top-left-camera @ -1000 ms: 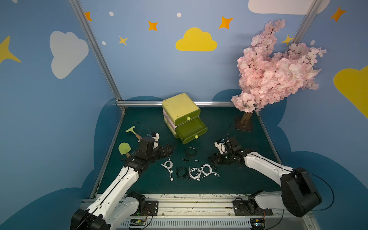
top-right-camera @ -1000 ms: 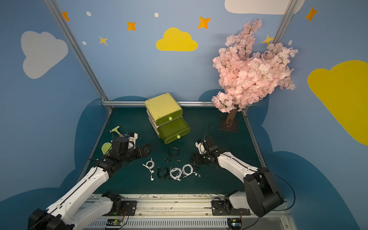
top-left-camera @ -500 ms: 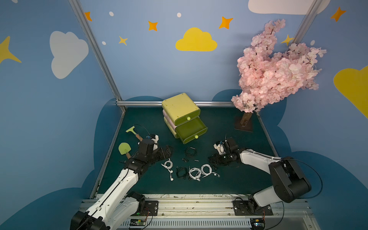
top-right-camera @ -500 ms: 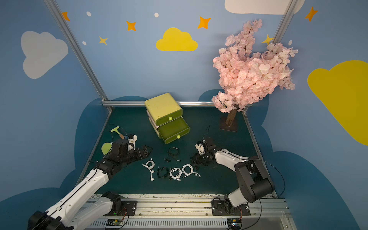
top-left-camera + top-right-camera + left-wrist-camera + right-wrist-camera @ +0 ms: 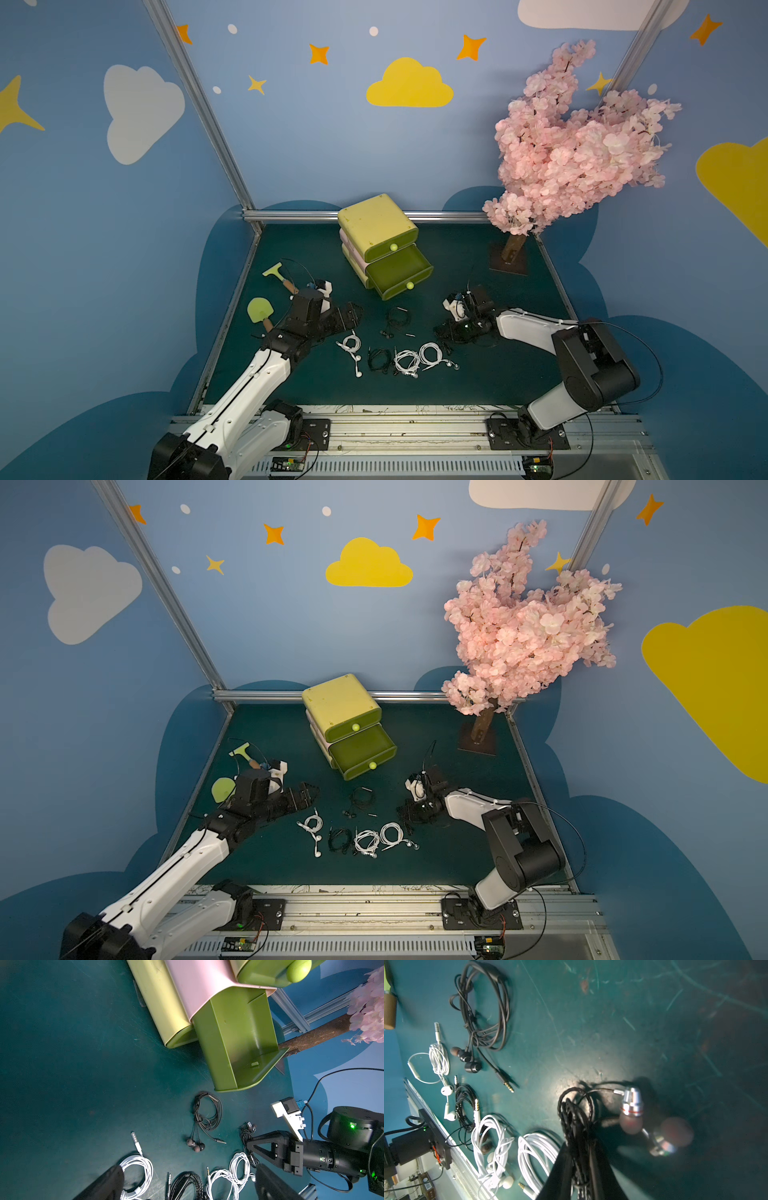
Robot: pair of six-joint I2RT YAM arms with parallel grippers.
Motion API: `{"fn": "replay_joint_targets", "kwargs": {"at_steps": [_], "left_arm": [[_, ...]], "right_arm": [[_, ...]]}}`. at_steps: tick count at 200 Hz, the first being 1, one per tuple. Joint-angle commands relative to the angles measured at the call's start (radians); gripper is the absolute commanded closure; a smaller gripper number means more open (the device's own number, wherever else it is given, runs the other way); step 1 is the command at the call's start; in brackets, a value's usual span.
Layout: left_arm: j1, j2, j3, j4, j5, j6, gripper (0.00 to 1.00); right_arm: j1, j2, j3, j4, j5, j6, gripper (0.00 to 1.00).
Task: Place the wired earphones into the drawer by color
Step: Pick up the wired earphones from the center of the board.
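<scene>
On the green mat lie three white earphones bundles and two loose black ones. My right gripper is low on the mat, shut on a third black braided bundle. Its silver earbuds lie beside the jaws. My left gripper is open and hovers well above the mat, holding nothing. The yellow-green drawer cabinet stands behind, its middle drawer pulled out and showing nothing inside.
A pink blossom tree on a brown base stands at the back right. Two green toy tools lie behind my left arm. A metal rail runs along the front edge.
My right gripper's jaws have closed onto the black braided bundle, and that arm's elbow has swung in. The left gripper has stayed open and has hardly moved.
</scene>
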Motion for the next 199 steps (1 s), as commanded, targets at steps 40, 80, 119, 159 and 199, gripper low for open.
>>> {"fn": "replay_joint_targets", "kwargs": {"at_steps": [40,80,119,159,199], "left_arm": [[-0.005,0.001,0.009,0.003,-0.001,-0.006,0.00],[-0.005,-0.010,0.003,0.003,-0.008,-0.011,0.00],[-0.005,-0.013,0.000,0.003,-0.015,-0.017,0.00],[-0.005,-0.009,-0.006,0.009,-0.013,-0.024,0.00],[-0.004,-0.008,-0.010,0.007,-0.016,-0.026,0.00]], "right_arm": [[-0.007,-0.068,0.021,-0.056,0.024,-0.028,0.92],[-0.007,-0.166,0.039,-0.127,0.040,-0.046,0.92],[-0.001,-0.279,0.099,-0.159,0.033,-0.057,0.92],[0.012,-0.294,0.236,-0.147,0.018,-0.076,0.93],[0.035,-0.225,0.382,-0.078,0.002,-0.077,0.93]]}}
